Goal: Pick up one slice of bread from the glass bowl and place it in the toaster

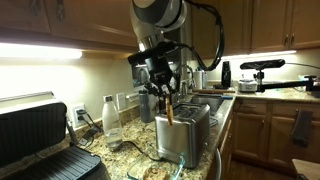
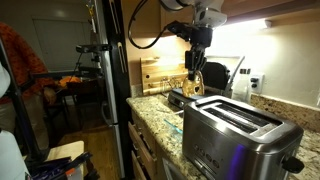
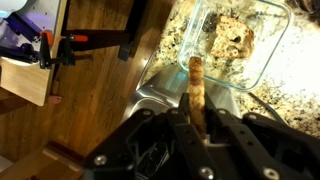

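My gripper (image 1: 166,92) is shut on a slice of bread (image 1: 170,108) and holds it upright, edge down, just off the end of the shiny steel toaster (image 1: 182,138). In the wrist view the slice (image 3: 197,85) stands edge-on between the black fingers (image 3: 196,125), with the toaster's steel top (image 3: 160,96) behind it. The glass bowl (image 3: 268,55) lies beyond it on the granite counter and holds more bread (image 3: 235,40). In an exterior view the toaster (image 2: 240,135) fills the foreground, and the gripper (image 2: 197,68) with the slice (image 2: 196,82) hangs behind it.
A black contact grill (image 1: 40,140) stands open on the counter. A clear bottle with a dark cap (image 1: 111,118) stands beside the toaster. A sink and faucet (image 1: 205,95) lie further along the counter. A wooden board (image 2: 160,75) leans against the wall.
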